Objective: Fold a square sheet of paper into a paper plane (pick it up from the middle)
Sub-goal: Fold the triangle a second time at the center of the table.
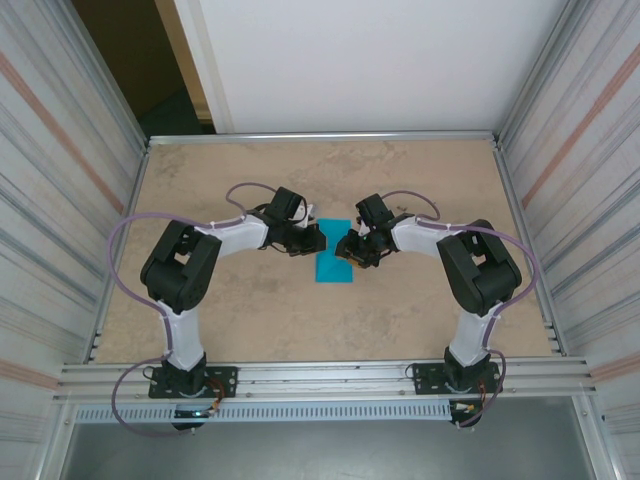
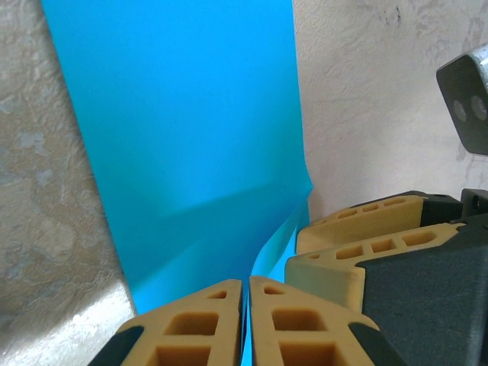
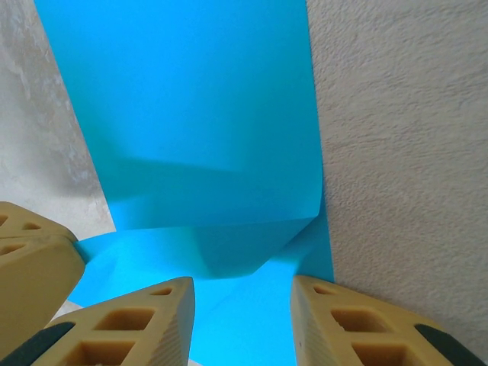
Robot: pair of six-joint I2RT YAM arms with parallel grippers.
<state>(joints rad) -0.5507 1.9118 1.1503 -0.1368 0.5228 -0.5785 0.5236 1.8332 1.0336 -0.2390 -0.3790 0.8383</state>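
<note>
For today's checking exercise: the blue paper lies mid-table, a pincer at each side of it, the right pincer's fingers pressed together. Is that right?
Not quite: the right wrist view shows the right pincer open, its fingers standing apart over the blue paper. The rest of the statement holds.

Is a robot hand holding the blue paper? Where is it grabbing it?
The left gripper pinches the paper by its lifted far edge. The right gripper is open over it, holding nothing.
</note>
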